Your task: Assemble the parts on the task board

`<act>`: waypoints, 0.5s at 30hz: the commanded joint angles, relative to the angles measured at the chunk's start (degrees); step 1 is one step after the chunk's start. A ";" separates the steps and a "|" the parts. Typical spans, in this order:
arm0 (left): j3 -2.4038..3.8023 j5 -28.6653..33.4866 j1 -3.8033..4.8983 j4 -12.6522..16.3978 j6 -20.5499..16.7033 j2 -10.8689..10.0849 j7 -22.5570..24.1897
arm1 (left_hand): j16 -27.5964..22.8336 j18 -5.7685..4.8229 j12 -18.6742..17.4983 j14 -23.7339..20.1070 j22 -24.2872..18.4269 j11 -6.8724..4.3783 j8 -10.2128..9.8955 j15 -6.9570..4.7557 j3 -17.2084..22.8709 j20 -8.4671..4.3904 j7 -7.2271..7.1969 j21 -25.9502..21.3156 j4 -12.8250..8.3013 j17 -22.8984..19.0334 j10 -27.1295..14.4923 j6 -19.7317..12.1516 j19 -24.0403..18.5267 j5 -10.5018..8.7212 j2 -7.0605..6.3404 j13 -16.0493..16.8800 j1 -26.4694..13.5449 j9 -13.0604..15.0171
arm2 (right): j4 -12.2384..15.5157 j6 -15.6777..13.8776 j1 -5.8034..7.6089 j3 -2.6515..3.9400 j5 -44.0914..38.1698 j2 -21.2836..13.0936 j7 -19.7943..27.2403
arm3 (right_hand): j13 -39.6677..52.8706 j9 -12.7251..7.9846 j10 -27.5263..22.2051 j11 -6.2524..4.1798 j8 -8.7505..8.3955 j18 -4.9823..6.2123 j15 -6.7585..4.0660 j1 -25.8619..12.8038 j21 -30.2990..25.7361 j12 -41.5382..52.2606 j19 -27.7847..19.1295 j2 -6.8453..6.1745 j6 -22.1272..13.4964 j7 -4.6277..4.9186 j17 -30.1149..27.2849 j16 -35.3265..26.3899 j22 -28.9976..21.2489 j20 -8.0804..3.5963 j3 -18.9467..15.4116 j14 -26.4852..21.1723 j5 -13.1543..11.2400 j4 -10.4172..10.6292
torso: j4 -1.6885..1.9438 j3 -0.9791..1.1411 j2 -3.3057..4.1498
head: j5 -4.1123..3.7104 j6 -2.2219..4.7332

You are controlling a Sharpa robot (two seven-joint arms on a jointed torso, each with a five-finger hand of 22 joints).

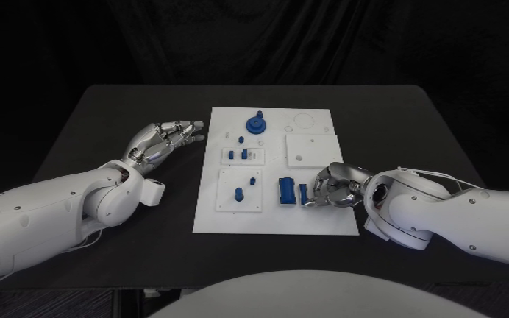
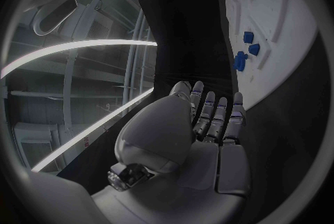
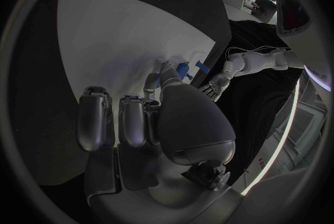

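The small blue part (image 1: 287, 190), judged light, stiff and slippery, is touched at its 3 o'clock side by the curled right hand (image 1: 331, 187), though a firm grip cannot be told, while the left hand (image 1: 165, 140) is kept partly open above the desk (image 1: 106, 119).

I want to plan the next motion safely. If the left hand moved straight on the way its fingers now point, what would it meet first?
Probably the white rectangular task board. The left hand is held beside it, partly open, fingers aimed up-right toward the board's far end, with bare black table between. It is raised above the table, but how high is unclear, so it may pass over.

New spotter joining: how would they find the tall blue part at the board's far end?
Start at the white board mid-table. Go to its far edge, left of centre: the tall part stands there on a round base. It is much bigger than the small blue pegs nearby.
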 commanded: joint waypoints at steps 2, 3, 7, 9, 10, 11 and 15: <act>0.05 0.24 -0.09 0.17 0.62 -0.02 3.12 | 0.37 -0.97 -0.09 0.32 -0.07 0.28 0.20 0.16 0.25 0.03 0.33 0.35 -0.04 0.06 0.04 0.03 0.25 0.30 -0.01 0.10 0.73 -0.08 | 0.59 -1.21 -0.12 0.01 -0.28 -0.77 1.21 | 14.90 0.11 6.06 -0.22 0.35 -0.69 -0.30 -1.68 0.03 -0.39 1.80 -0.43 -0.17 -0.34 -0.06 -0.32 11.28 -0.33 -1.09 2.71 -0.24 0.68 | 0.05 -0.03 0.03 | 0.08 -0.01; 0.05 0.24 -0.09 0.22 0.55 -0.06 3.21 | 0.36 -0.98 -0.10 0.32 -0.07 0.32 0.21 0.17 0.31 0.05 0.34 0.38 -0.06 0.05 0.05 0.03 0.33 0.30 -0.05 0.10 0.78 -0.08 | 0.83 -1.69 -0.11 0.02 -0.14 -1.12 1.79 | 14.90 0.12 6.06 -0.21 0.40 -0.69 -0.30 -1.89 0.03 -0.39 1.80 -0.51 -0.17 -0.34 -0.05 -0.32 11.28 -0.33 -1.28 2.71 -0.24 0.84 | 0.04 -0.03 0.02 | 0.12 -0.01; 0.06 0.06 -0.09 0.52 0.08 -0.23 3.62 | 0.35 -0.99 -0.11 0.32 -0.06 0.39 0.21 0.18 0.38 0.06 0.34 0.44 -0.10 0.05 0.08 0.05 0.45 0.30 -0.17 0.09 0.86 -0.09 | 1.81 -3.64 0.27 0.06 0.50 -2.70 4.19 | 14.90 0.16 6.06 -0.21 0.56 -0.73 -0.29 -2.37 0.17 -0.39 1.86 -0.94 -0.12 -0.35 0.18 -0.23 11.33 -0.32 -1.82 2.76 -0.19 1.19 | 0.04 -0.02 -0.02 | 0.21 -0.01; 0.06 -0.64 -0.09 0.81 -0.41 -0.42 3.97 | 0.24 -1.02 -0.13 0.24 -0.06 0.44 0.23 0.15 0.41 0.06 0.38 0.48 -0.12 0.02 0.10 0.08 0.53 0.29 -0.32 0.09 0.90 -0.09 | 2.37 -5.04 0.99 0.08 1.13 -3.68 5.91 | 14.90 0.17 6.06 -0.22 0.62 -0.75 -0.29 -2.47 0.27 -0.39 1.89 -0.99 -0.06 -0.37 0.39 -0.15 11.36 -0.32 -1.91 2.80 -0.16 1.28 | 0.02 -0.03 -0.01 | 0.22 -0.01; 0.06 -0.93 -0.09 0.95 -0.65 -0.50 4.13 | 0.14 -1.04 -0.14 0.15 -0.07 0.46 0.24 0.11 0.42 0.05 0.40 0.49 -0.12 0.01 0.12 0.10 0.55 0.28 -0.38 0.09 0.91 -0.09 | 2.56 -5.70 1.40 0.09 1.59 -4.04 6.71 | 14.90 0.18 6.06 -0.24 0.73 -0.77 -0.30 -2.71 0.37 -0.39 1.94 -0.98 0.10 -0.40 0.39 -0.14 11.39 -0.31 -2.04 2.81 -0.12 1.50 | 0.00 -0.02 -0.02 | 0.22 -0.01; 0.07 -1.22 -0.09 1.15 -0.94 -0.59 4.32 | -0.09 -1.07 -0.15 -0.08 -0.09 0.49 0.26 0.01 0.45 0.03 0.44 0.48 -0.11 -0.04 0.16 0.14 0.56 0.27 -0.53 0.10 0.92 -0.09 | 2.72 -6.55 2.02 0.09 2.42 -4.44 7.96 | 14.90 0.18 6.06 -0.24 0.76 -0.76 -0.30 -2.77 0.35 -0.39 1.93 -0.96 0.13 -0.41 0.43 -0.13 11.38 -0.31 -2.06 2.82 -0.10 1.56 | -0.02 -0.02 -0.03 | 0.28 -0.01; 0.08 -1.79 -0.07 1.86 -2.07 -0.80 4.96 | -0.95 -1.05 -0.21 -1.00 -0.23 0.44 0.32 -0.37 0.56 -0.16 0.51 0.33 0.14 -0.16 0.27 0.26 0.34 0.21 -0.88 0.10 0.80 -0.10 | 2.75 -9.92 4.25 0.09 6.25 -5.40 13.79 | 14.90 0.09 6.06 -0.36 1.01 -0.70 -0.36 -3.58 0.14 -0.39 1.86 -0.41 0.63 -0.58 -0.20 -0.35 11.32 -0.32 -2.23 2.72 0.94 2.52 | -0.06 0.00 -0.09 | 0.47 -0.01</act>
